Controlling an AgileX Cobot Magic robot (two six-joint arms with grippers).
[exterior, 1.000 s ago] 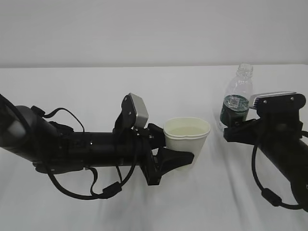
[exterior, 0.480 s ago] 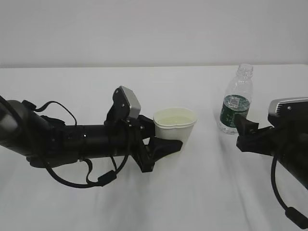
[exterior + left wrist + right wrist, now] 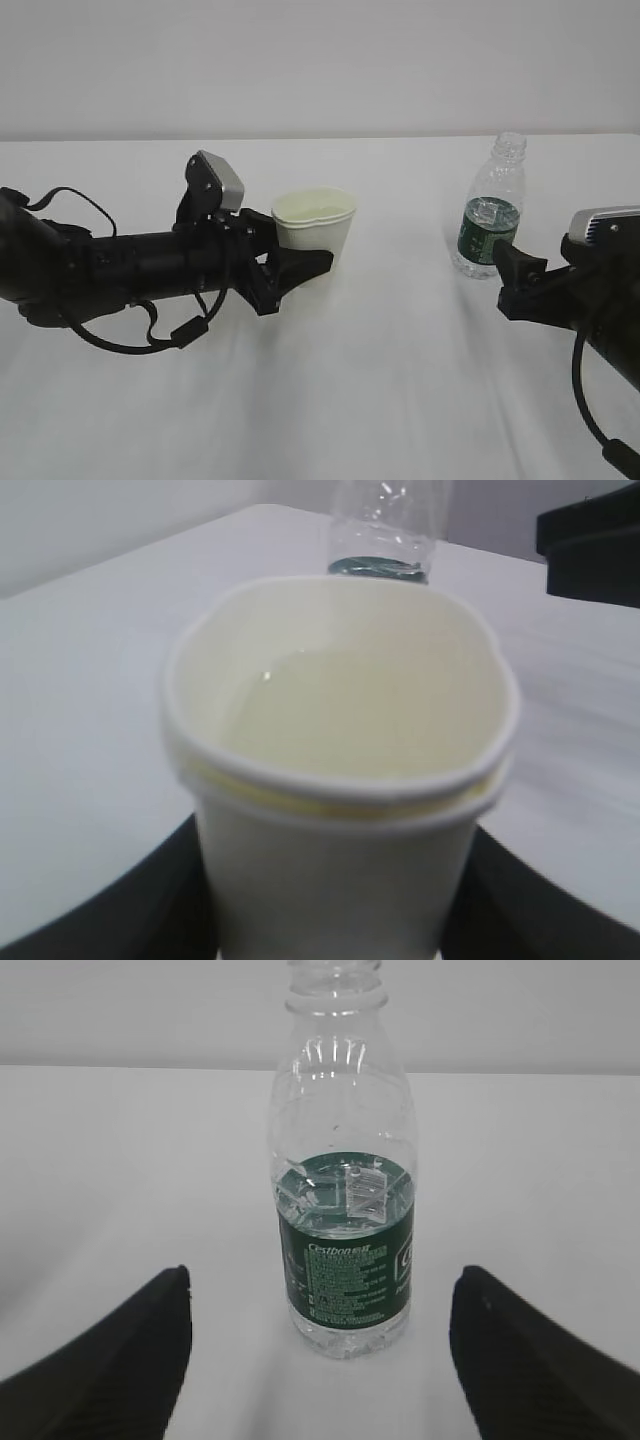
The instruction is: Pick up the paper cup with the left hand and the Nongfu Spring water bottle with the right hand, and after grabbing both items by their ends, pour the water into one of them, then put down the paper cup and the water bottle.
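Left wrist view shows the left gripper [image 3: 300,262] hugging the paper cup [image 3: 315,222] upright near the desk's [image 3: 400,400] middle so the water [image 3: 340,715] stays in, while the right gripper [image 3: 318,1345], wide apart, holds nothing behind the standing C'estbon water bottle [image 3: 490,210] near the right edge.

We see two arms, both matte black. The left arm [image 3: 130,265] is a thick round tube that widens toward nine o'clock into a bulkier joint housing. Thin black cables [image 3: 150,335] loop loosely along it, one arching over the top, another sagging beneath with a small cylindrical lump on it. A small grey box with rounded corners [image 3: 218,180] sits on a black bracket above its wrist. The left claw [image 3: 300,262] has angular black fingers. The right arm [image 3: 590,300] is blockier, topped by a pale grey box [image 3: 605,222], with a black cable [image 3: 590,410] curving below. The right claw [image 3: 320,1355] shows two dark, rounded fingers [image 3: 110,1360].
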